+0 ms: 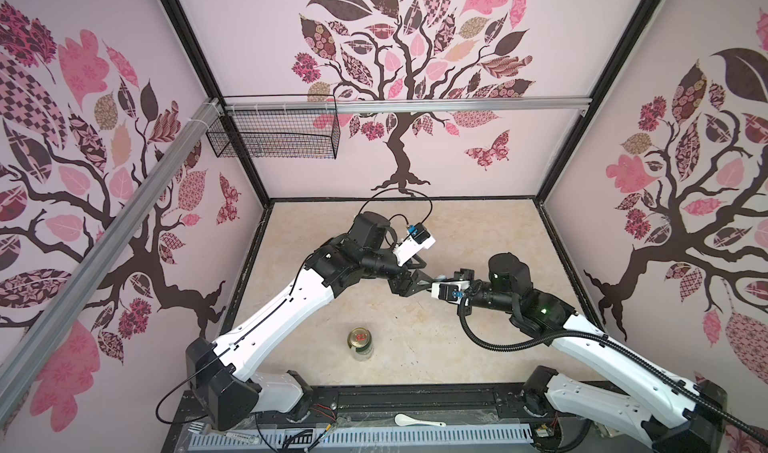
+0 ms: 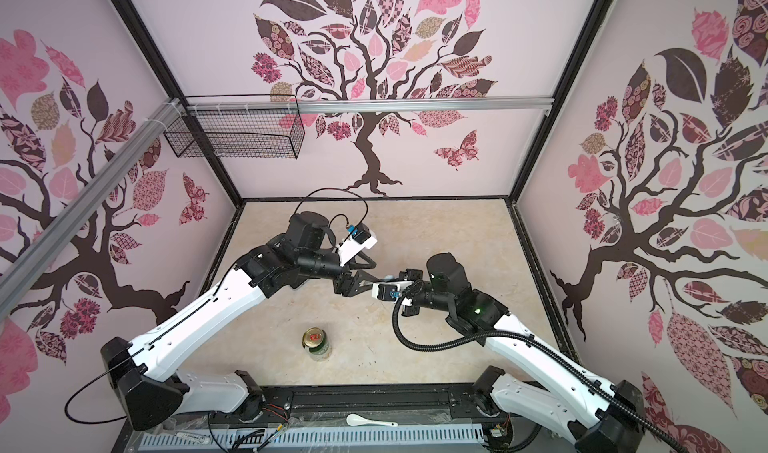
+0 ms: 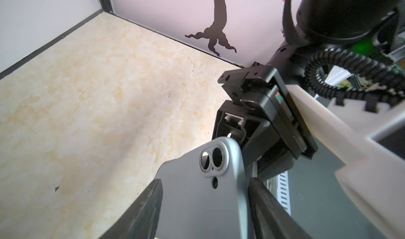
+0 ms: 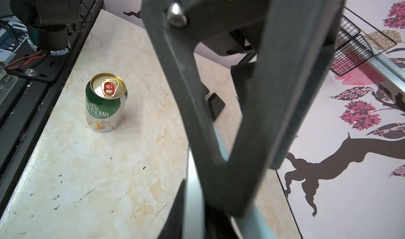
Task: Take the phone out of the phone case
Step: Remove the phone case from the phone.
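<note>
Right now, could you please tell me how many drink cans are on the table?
1. The can stands upright on the table near its front edge, between the bases of the two arms. They cover part of the table, so another could be hidden.

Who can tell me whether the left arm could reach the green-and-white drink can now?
Probably not yet. The marble-patterned table around the can is bare, but the left gripper straddles the grey-blue phone case, which the right gripper pinches above the table.

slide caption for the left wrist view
Grey phone case between the left gripper's fingers, right gripper pinching its far end
</note>
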Controlling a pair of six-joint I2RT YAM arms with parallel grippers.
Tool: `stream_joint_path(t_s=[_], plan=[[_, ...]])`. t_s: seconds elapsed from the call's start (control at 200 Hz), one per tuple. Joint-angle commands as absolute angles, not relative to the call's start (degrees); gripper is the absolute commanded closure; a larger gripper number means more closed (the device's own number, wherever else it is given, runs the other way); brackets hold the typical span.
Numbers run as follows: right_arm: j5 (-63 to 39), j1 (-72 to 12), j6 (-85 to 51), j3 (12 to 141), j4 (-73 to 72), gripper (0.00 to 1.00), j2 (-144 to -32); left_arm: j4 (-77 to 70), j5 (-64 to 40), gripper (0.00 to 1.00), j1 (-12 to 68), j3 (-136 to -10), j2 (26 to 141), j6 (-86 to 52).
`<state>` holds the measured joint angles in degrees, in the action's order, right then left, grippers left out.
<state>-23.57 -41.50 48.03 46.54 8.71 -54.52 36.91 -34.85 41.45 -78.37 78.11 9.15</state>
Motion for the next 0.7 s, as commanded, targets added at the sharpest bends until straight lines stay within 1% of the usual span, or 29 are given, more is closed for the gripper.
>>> stream_joint_path(t_s=[0.0,0.19,0.295,0.385,0.575,0.65,0.695], plan=[[-24.7,-41.73,48.67,49.13,6.41,1.0,-54.48,38.64,-32.19,0.4,42.11,-81.47,78.96,10.66],[-24.11,-41.69,49.12,50.0,7.33,1.0,-55.39,43.76,-27.74,0.43,43.93,-84.44,81.62,13.5],[-22.89,-41.69,49.52,50.01,7.47,1.0,-55.39,47.26,-23.93,0.51,45.47,-86.23,83.32,15.48],[-22.59,-41.74,49.72,49.76,7.45,1.0,-55.09,48.74,-23.05,0.59,45.53,-87.05,84.16,16.23],[-22.24,-41.68,50.0,49.35,8.21,1.0,-54.41,50.56,-22.24,0.79,45.62,-88.68,84.94,17.14],[-22.54,-41.74,50.05,49.14,8.26,1.0,-54.3,50.76,-22.17,0.87,45.62,-89.24,84.99,17.38],[-22.87,-41.72,50.18,49.05,8.58,1.0,-54.14,50.91,-21.92,0.96,45.69,-89.72,85.12,17.39]])
